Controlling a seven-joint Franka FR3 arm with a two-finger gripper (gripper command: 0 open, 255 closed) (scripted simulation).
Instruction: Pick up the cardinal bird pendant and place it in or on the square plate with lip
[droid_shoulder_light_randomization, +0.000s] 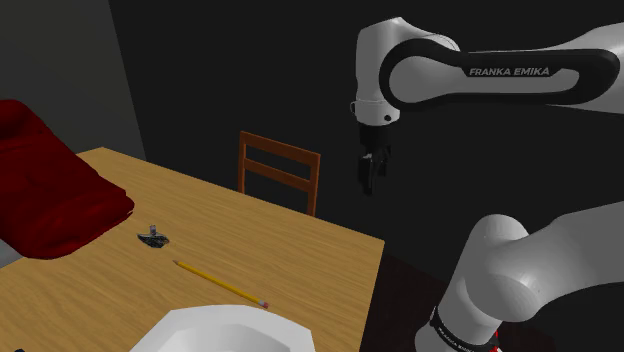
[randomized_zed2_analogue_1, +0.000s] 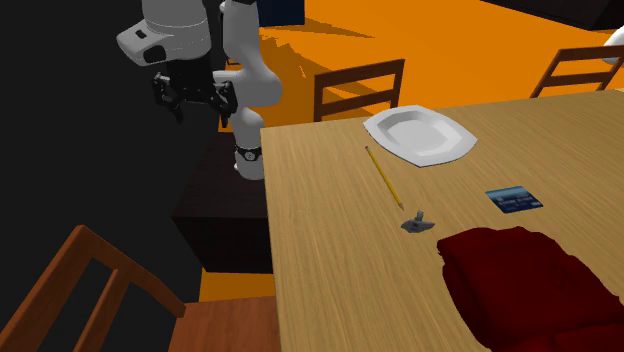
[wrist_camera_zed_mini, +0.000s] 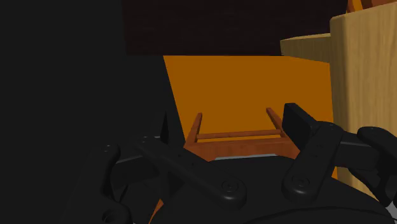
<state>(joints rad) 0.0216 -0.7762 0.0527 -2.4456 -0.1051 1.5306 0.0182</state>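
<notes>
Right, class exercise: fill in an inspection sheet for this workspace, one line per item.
Surface: wooden table.
Job's things: small grey pendant lying on the table, apart from the white plate; nothing on the plate.
Clutter: yellow pencil between pendant and plate, blue card, dark red cloth.
Grippers: hand open, holding nothing, off beyond the table's edge.
Cables: nothing seen.
Surroundings: wooden chairs, orange floor, dark stand.

Wooden table (randomized_zed2_analogue_1: 330, 260) — white plate (randomized_zed2_analogue_1: 420, 133), yellow pencil (randomized_zed2_analogue_1: 384, 177), small grey pendant (randomized_zed2_analogue_1: 417, 222), blue card (randomized_zed2_analogue_1: 514, 200), dark red cushion (randomized_zed2_analogue_1: 530, 285)
</notes>
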